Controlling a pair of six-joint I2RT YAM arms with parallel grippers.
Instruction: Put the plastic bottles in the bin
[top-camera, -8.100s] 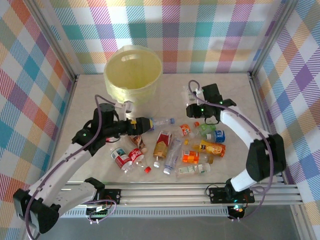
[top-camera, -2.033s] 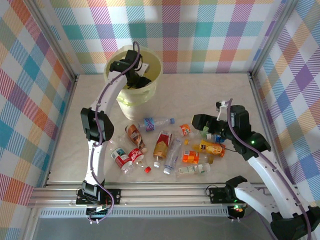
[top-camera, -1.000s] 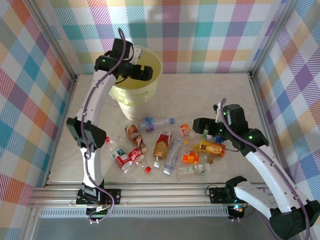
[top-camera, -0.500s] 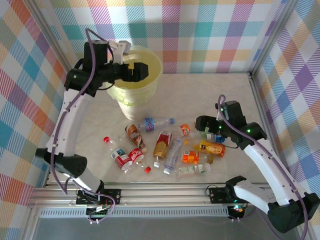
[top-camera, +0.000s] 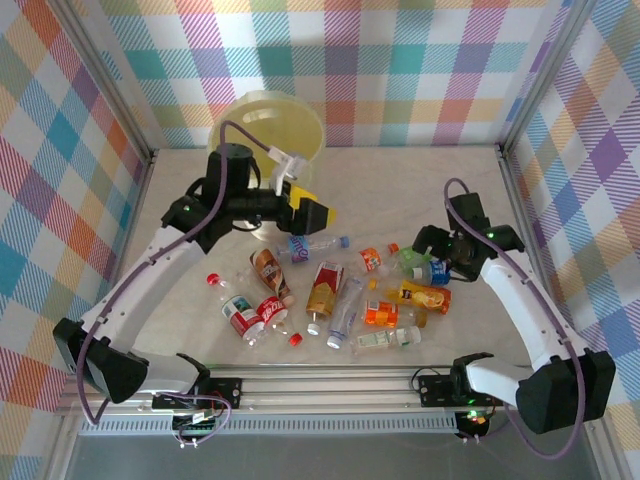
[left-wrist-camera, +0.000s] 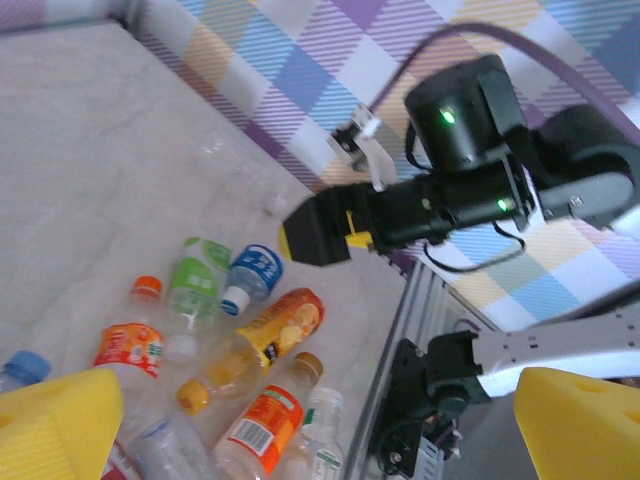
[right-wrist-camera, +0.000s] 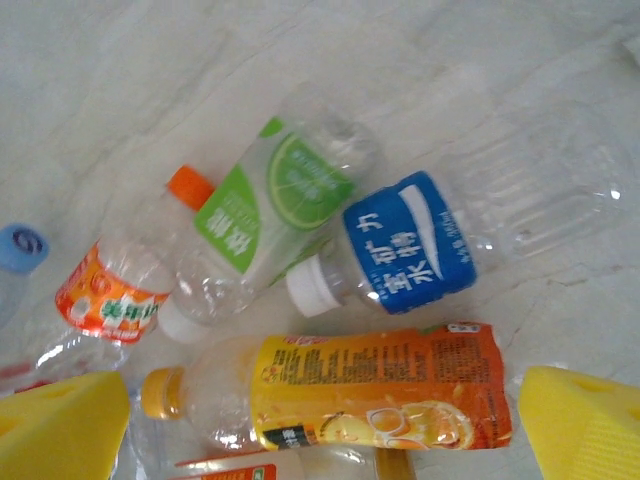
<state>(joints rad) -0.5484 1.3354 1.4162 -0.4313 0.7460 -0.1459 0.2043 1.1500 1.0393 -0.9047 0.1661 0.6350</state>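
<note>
**Plastic bottles and bin.** The plastic bottles (top-camera: 325, 287) lie scattered on the table (top-camera: 400, 180) on the near side of the bin (top-camera: 295, 115), none of them touching it. The left gripper (top-camera: 318, 213) hangs between the bin and the nearest bottles, its yellow pads spread wide and holding nothing. Well to the right of the bin, the right gripper (top-camera: 432, 243) is likewise spread and empty above a green-labelled bottle (right-wrist-camera: 270, 205), a blue-labelled bottle (right-wrist-camera: 410, 245) and an orange-labelled bottle (right-wrist-camera: 370, 395), which lie close together.
</note>
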